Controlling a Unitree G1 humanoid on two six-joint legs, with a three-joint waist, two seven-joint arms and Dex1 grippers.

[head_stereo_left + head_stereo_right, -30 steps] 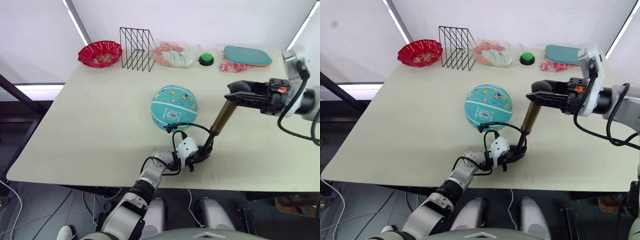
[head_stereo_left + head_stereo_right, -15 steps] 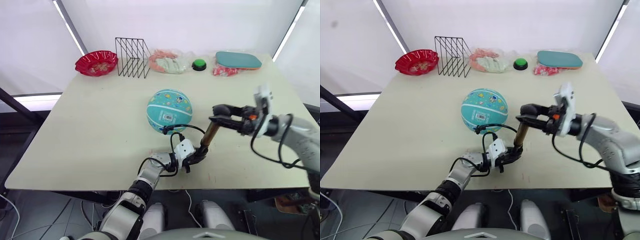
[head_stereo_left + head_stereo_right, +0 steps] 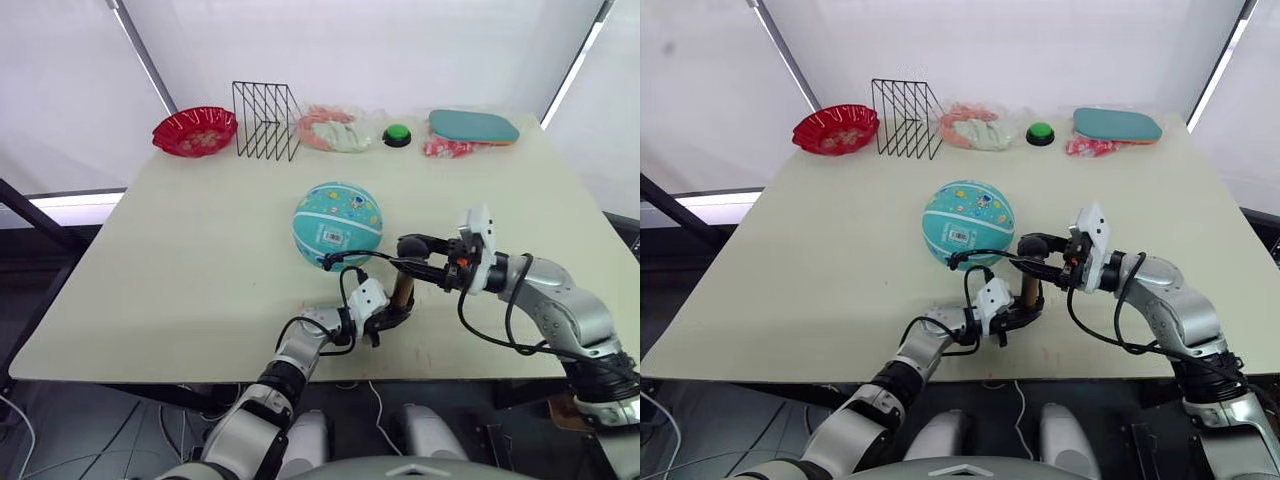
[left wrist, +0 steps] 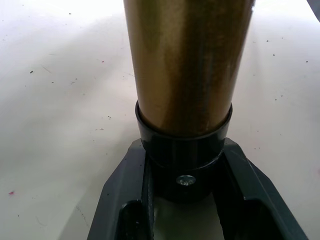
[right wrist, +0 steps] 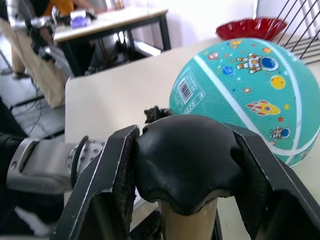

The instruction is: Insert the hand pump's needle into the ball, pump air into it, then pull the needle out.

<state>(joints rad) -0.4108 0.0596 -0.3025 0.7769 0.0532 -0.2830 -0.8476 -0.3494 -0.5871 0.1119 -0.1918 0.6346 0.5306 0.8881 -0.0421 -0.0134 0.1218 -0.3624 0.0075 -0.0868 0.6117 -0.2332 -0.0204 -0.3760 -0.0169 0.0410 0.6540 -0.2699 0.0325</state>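
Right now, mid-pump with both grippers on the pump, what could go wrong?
The left gripper clamps only the pump's bottom cap, so a skewed push by the right gripper on the handle could tip it. The hose arches to the ball, which sits loose; a tug might roll it or pull the needle out.

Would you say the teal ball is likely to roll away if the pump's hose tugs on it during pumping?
Probably yes. The ball looks round and full and sits free on the flat table with nothing bracing it. Neither gripper holds it; both grip the hand pump. Its rubber skin may give some grip, though.
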